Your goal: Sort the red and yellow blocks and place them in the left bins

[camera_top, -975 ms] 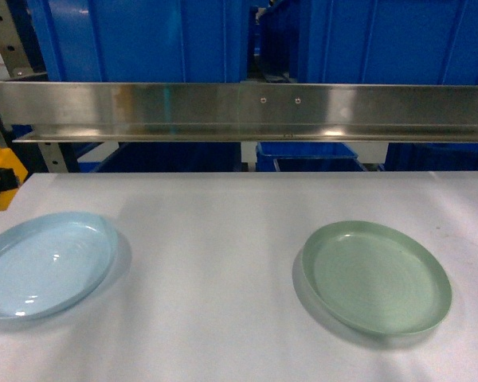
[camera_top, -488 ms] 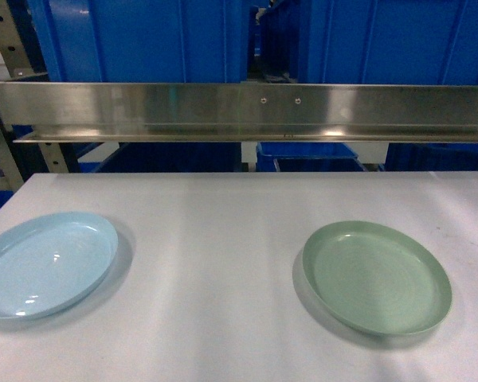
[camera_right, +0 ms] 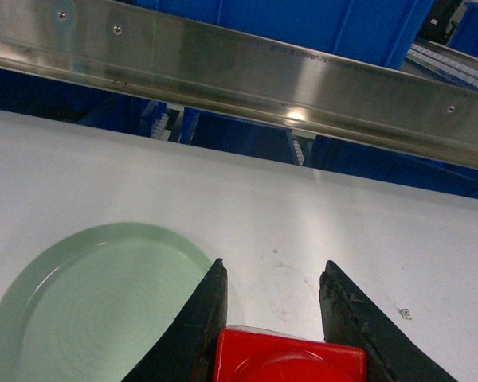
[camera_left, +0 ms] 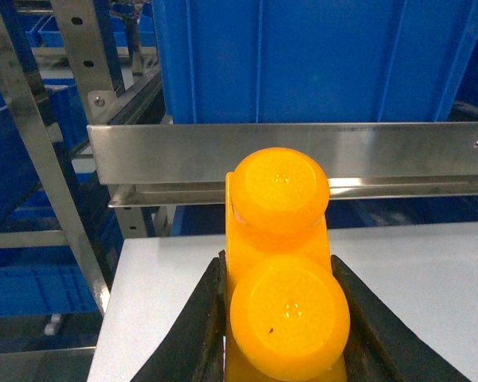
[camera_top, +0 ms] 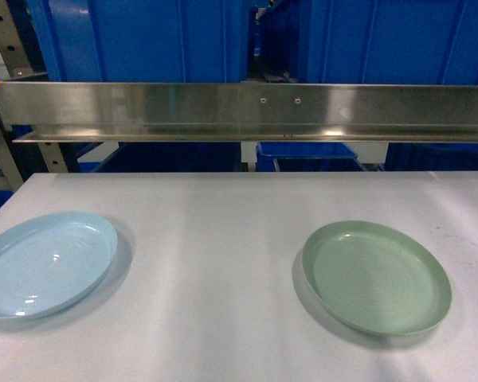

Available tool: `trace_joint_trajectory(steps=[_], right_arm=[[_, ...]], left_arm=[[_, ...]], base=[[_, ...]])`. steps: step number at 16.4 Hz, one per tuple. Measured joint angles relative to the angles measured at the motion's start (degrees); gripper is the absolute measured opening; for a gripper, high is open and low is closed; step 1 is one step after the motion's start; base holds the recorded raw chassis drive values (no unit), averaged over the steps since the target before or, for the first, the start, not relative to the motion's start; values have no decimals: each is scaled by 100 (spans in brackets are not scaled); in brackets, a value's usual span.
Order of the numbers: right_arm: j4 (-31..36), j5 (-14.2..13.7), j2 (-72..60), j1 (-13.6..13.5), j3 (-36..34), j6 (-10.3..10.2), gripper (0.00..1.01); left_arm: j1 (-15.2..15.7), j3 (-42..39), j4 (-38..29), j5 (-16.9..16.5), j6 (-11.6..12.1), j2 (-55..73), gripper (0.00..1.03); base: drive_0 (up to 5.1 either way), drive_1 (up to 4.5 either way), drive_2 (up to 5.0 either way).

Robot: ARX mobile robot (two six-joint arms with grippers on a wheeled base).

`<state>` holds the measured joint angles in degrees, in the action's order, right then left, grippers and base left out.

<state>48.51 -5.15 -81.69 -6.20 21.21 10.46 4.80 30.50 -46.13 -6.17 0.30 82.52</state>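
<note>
Yellow block (camera_left: 280, 278), two studs facing the left wrist camera, sits clamped between the dark fingers of the left gripper (camera_left: 280, 318), raised off the table's (camera_top: 223, 239) left edge and facing the steel rail (camera_left: 303, 155) with a big blue bin (camera_left: 319, 60) behind and above it. The head view catches only a sliver of yellow at its far left border. Red block (camera_right: 291, 358) rides in the right gripper (camera_right: 275, 318), its fingers closed against the block's sides, over the table just right of the green plate (camera_right: 95, 294). The blue plate (camera_top: 44, 263) near the table's left edge and the green one toward the right both lie bare.

Both bricks appear lifted and ready, so the step in hand looks like the carry up to the bins. To do it well, the left arm likely needs to rise enough to clear the rail and the bin's rim before moving forward, keeping the block level and the grip firm, since glossy plastic could slip. Release should wait until the block is well inside the walls. The bin's opening is out of frame, so its height cannot be judged. Each colour should probably get its own bin.
</note>
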Motion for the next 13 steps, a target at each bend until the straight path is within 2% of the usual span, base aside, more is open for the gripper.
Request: trace_joint_trajectory(steps=[13], right_arm=[[2,-20,2,22,-2,15,29]], left_arm=[[-20,0,0,4,13,0,27]], base=[[-484,253,253]])
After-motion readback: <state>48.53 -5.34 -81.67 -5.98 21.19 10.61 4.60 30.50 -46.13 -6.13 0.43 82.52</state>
